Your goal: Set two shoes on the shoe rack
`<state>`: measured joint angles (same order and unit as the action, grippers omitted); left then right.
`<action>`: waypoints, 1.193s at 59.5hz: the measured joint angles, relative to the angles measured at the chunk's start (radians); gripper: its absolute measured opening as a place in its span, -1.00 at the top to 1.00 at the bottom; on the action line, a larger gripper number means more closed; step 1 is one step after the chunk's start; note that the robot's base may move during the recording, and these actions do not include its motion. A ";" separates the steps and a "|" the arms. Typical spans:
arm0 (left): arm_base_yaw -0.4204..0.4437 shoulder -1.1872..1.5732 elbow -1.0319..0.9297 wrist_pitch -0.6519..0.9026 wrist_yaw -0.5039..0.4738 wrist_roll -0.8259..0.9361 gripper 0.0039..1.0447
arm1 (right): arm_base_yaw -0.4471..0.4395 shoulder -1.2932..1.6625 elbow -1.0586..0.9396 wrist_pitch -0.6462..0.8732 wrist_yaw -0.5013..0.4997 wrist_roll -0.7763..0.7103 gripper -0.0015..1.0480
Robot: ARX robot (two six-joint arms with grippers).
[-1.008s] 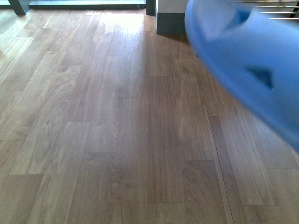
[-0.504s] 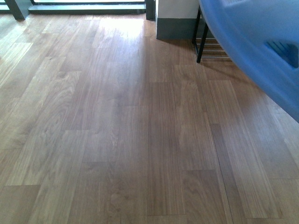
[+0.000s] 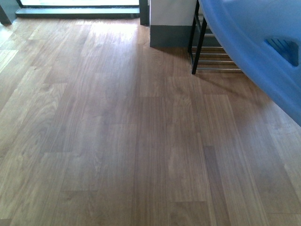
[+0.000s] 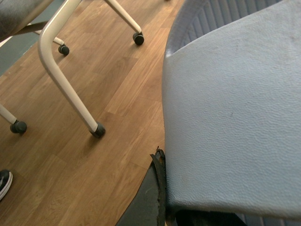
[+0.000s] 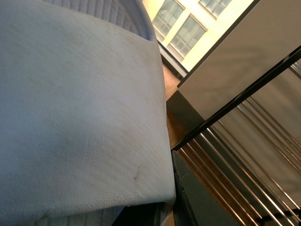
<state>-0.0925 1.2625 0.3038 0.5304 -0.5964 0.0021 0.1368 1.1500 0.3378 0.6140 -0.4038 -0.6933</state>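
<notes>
A pale blue slide [image 3: 254, 42] hangs blurred and very close to the front camera at the upper right; neither arm shows there. Behind it stands the shoe rack [image 3: 198, 44], of which only a black leg and the low chrome bars show. In the left wrist view my left gripper [image 4: 202, 214] is shut on a pale blue slide [image 4: 230, 108], one dark finger [image 4: 151, 197] pressed to the strap's edge. My right gripper [image 5: 141, 209] is shut on the other slide [image 5: 75, 108], with the rack's chrome bars [image 5: 244, 141] just beside its finger [image 5: 195, 200]. No grey sneakers are in view.
Wood plank floor [image 3: 117, 132] stretches ahead. A white block with a grey base [image 3: 171, 26] stands left of the rack. The left wrist view shows white chair legs on castors [image 4: 70, 89] and the toe of a black shoe [image 4: 3, 182].
The front view has swung so that the rack's black leg and low bars have come out from behind the slide. The slide now sits higher and further right.
</notes>
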 joint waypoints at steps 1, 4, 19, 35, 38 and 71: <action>0.000 0.000 0.000 0.000 0.001 0.000 0.97 | 0.000 0.000 0.000 0.000 0.001 0.000 0.97; 0.000 0.000 0.000 0.000 0.000 0.000 0.97 | 0.000 0.000 0.000 0.000 0.001 0.000 0.97; 0.000 0.000 -0.001 0.000 -0.001 0.000 0.97 | 0.000 0.000 0.000 0.000 0.001 0.000 0.97; -0.003 0.000 -0.001 0.000 0.001 0.000 0.97 | -0.001 0.000 0.000 0.000 0.003 0.000 0.97; -0.003 0.000 -0.001 0.000 0.000 0.000 0.97 | -0.001 0.000 0.001 0.000 0.003 0.000 0.97; 0.000 0.000 -0.002 0.000 -0.003 0.000 0.97 | 0.001 0.000 0.001 0.000 0.001 0.000 0.97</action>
<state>-0.0929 1.2625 0.3019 0.5301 -0.5991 0.0021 0.1375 1.1496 0.3389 0.6144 -0.4026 -0.6930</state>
